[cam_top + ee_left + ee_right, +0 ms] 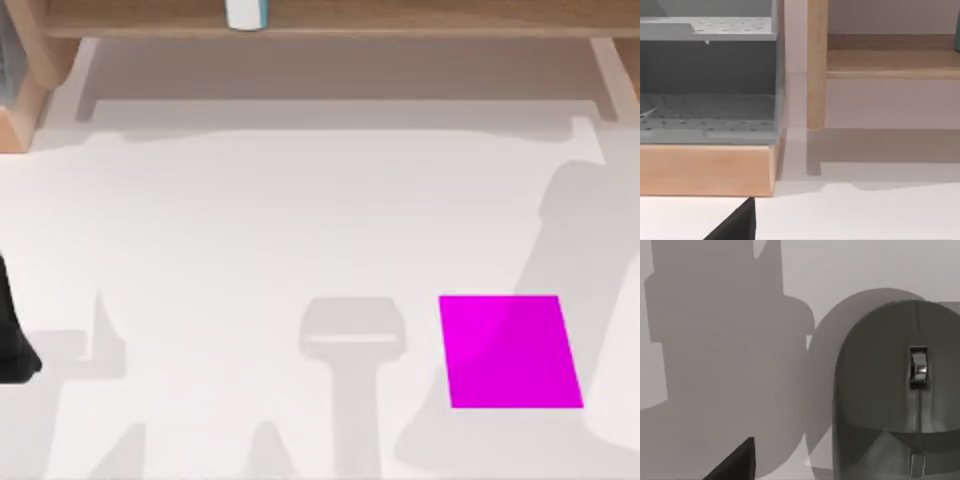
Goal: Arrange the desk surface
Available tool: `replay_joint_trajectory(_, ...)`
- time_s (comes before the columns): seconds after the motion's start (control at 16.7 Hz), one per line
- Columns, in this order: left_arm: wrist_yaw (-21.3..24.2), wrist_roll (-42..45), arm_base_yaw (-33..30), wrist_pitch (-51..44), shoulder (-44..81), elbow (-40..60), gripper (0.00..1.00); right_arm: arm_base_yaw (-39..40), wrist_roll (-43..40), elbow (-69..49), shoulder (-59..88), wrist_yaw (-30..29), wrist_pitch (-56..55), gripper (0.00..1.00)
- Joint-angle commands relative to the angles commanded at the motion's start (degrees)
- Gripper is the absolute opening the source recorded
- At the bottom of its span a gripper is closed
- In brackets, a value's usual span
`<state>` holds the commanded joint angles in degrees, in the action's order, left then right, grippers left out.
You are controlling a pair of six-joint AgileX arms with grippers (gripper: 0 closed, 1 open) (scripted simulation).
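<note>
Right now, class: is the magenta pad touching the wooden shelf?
Apart. The top view shows the magenta pad lying on the desk surface toward the right, with a broad stretch of bare white tabletop between it and the wooden shelf along the far edge.

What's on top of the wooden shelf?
On the wooden shelf stands a small white and blue container, cut off by the top view's edge. Its upper part cannot be seen. A grey rack sits beside the shelf's post.
</note>
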<state>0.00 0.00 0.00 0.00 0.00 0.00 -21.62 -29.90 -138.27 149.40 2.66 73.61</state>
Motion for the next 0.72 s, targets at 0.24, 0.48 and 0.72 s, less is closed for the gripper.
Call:
replay_joint_trajectory(0.24, 0.0, 0.0, 0.0, 0.0, 0.0, 0.0, 1.0, 0.0, 0.0, 1.3, 0.5, 0.0, -1.8, 1.0)
replay_joint_trajectory(0.48, 0.0, 0.0, 0.0, 0.0, 0.0, 0.0, 1.0, 0.0, 0.0, 1.5, 0.7, 0.0, -1.9, 1.0)
replay_joint_trajectory(0.72, 0.0, 0.0, 0.0, 0.0, 0.0, 0.0, 1.0, 0.0, 0.0, 1.5, 0.7, 0.0, -1.9, 0.7)
